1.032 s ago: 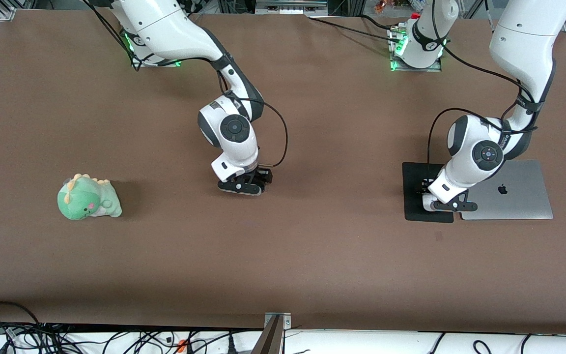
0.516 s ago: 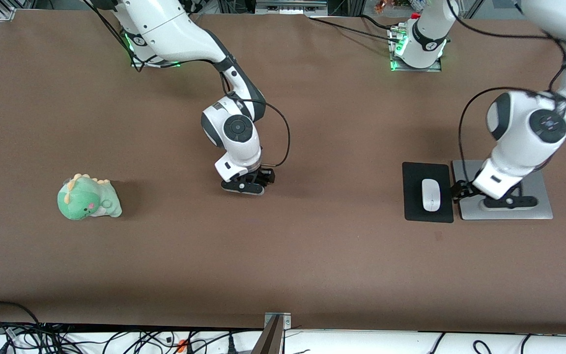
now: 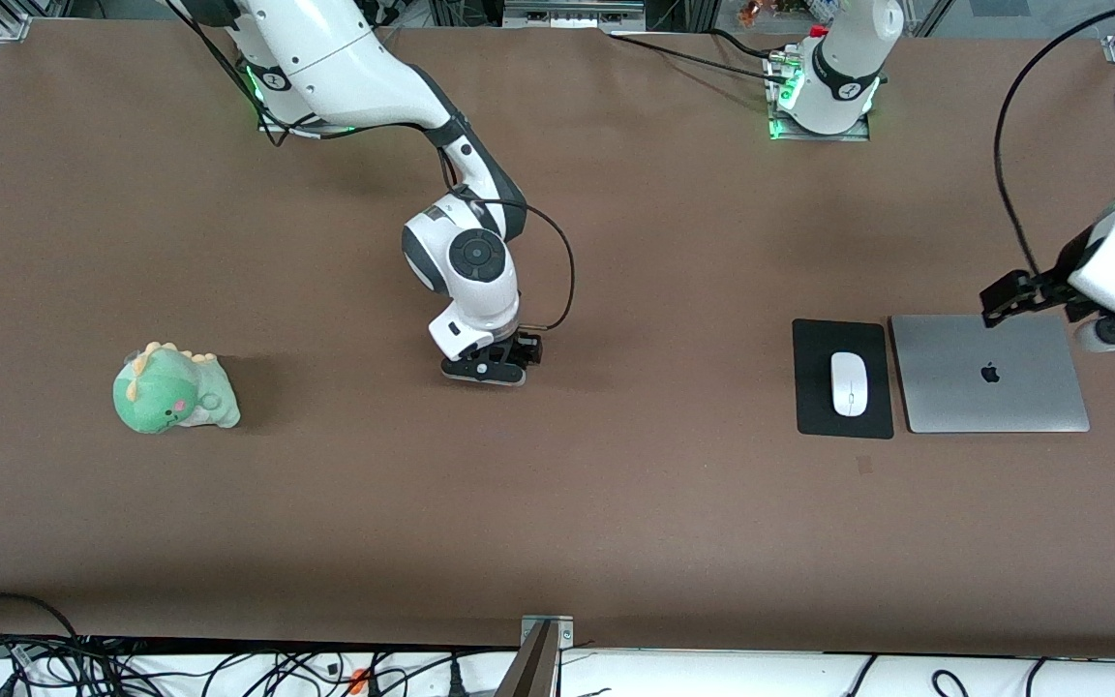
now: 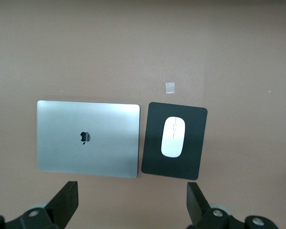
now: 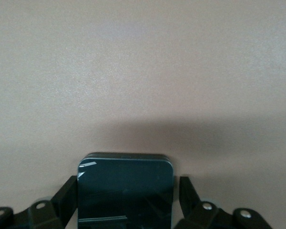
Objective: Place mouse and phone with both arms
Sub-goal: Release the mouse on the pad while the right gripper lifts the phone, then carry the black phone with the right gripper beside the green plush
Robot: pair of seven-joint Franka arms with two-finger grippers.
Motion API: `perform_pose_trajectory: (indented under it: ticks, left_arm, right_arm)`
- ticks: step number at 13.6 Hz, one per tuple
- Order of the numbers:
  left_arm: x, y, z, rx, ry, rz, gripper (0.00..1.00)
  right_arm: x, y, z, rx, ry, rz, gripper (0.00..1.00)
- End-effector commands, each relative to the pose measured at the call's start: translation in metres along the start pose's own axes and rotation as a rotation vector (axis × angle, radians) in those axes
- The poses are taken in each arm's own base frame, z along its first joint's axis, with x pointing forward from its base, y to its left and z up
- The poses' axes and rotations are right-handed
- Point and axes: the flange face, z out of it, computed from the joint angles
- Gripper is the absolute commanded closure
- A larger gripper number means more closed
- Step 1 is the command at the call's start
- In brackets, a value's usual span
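The white mouse lies on the black mouse pad, beside the closed silver laptop. Both also show in the left wrist view: the mouse on the pad. My left gripper is open and empty, raised over the laptop's edge at the left arm's end of the table. My right gripper is low at the table's middle, starting to close on the black phone, which lies flat between its fingers. The phone is hidden in the front view.
A green plush dinosaur sits toward the right arm's end of the table. A small tape mark is on the brown table, nearer to the front camera than the pad. Cables lie along the table's near edge.
My left gripper let go of the mouse on the pad, then rose and swung away over the laptop toward the table's end. My right gripper crept slightly toward the left arm's end.
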Motion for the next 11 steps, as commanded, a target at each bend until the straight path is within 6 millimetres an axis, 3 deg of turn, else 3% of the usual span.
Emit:
perform_pose_trajectory:
  ticks: [1, 3, 4, 7, 9, 11]
  left_arm:
    - [0.008, 0.001, -0.014, -0.060, -0.004, 0.009, 0.00]
    - [0.009, -0.001, -0.027, -0.073, 0.003, 0.004, 0.00]
    - [0.010, -0.002, -0.030, -0.074, 0.003, 0.002, 0.00]
    - [0.012, -0.003, -0.031, -0.073, 0.009, 0.002, 0.00]
    - [0.012, 0.000, -0.033, -0.089, 0.014, -0.006, 0.00]
    - [0.012, -0.004, -0.033, -0.135, 0.010, -0.014, 0.00]
  right_arm:
    - [0.002, -0.005, 0.000, -0.007, 0.024, -0.002, 0.68]
    - [0.008, -0.001, -0.005, -0.009, 0.020, -0.004, 0.84]
    - [0.020, 0.004, -0.013, -0.026, 0.004, 0.013, 0.90]
    - [0.058, 0.021, -0.042, -0.088, -0.071, -0.001, 0.97]
    - [0.085, 0.054, -0.043, -0.069, -0.114, -0.079, 0.97]
    - [0.114, 0.105, -0.050, -0.070, -0.133, -0.151, 0.97]
